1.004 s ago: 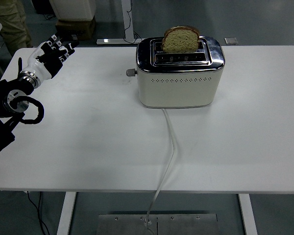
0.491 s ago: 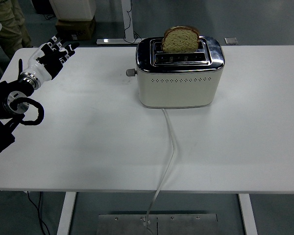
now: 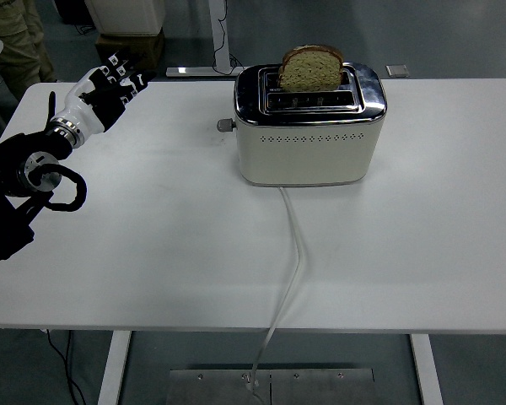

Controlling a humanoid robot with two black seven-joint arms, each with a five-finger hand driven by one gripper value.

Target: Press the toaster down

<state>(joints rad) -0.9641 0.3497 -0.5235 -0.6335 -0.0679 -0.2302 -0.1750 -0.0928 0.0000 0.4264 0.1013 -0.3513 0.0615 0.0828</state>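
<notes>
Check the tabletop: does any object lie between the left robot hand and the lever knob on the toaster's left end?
Nothing visible does. Only bare white table separates the left robot hand from the toaster and its knob.

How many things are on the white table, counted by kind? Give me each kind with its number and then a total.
Toaster: 1
Slice of bread, standing up in the toaster's slot: 1
White power cord, running from the toaster over the table's near edge: 1
Total: 3
</notes>
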